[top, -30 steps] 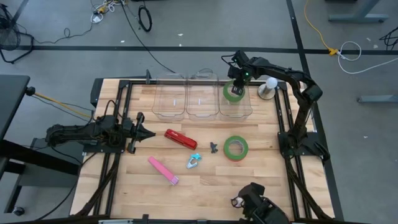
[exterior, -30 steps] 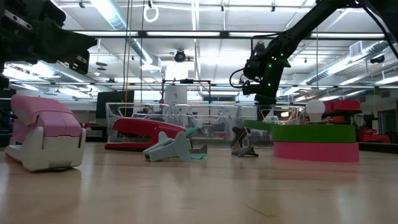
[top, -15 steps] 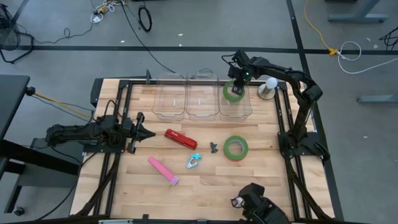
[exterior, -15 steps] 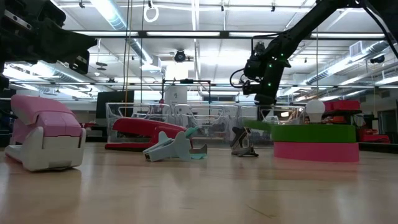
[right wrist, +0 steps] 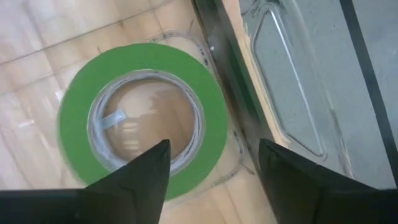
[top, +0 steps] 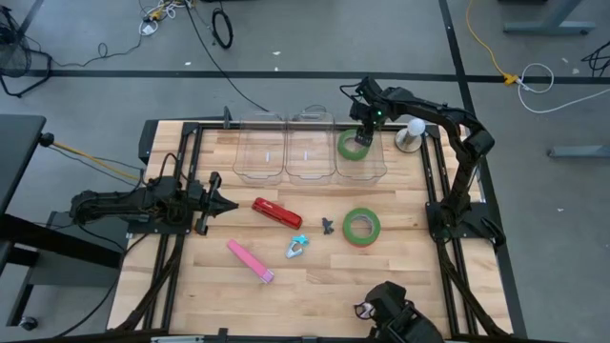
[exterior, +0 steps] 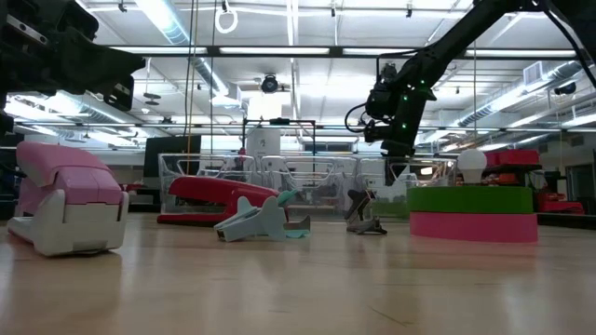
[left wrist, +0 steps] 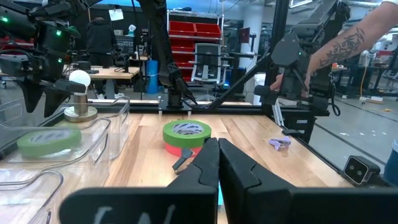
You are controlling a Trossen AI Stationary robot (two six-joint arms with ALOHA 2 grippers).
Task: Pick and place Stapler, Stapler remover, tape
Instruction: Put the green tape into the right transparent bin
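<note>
Three clear bins point(top: 310, 148) stood at the table's far edge in the high view; a green tape roll point(top: 352, 145) lay in the rightmost, under the right gripper point(top: 365, 129). A green-on-red tape stack point(top: 361, 226) sat on the table. The left gripper point(top: 221, 203) waited beside the red stapler point(top: 276, 211).

Low view: the right gripper point(exterior: 399, 149) hung above the bins.

Left wrist view: the left gripper point(left wrist: 217, 163) was closed, empty.

Right wrist view: the right gripper point(right wrist: 214, 168) was spread apart, the roll point(right wrist: 143, 118) lying free below.

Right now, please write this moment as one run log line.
right gripper: open, above right bin | green tape: in that bin, released | left gripper: shut, waiting
</note>
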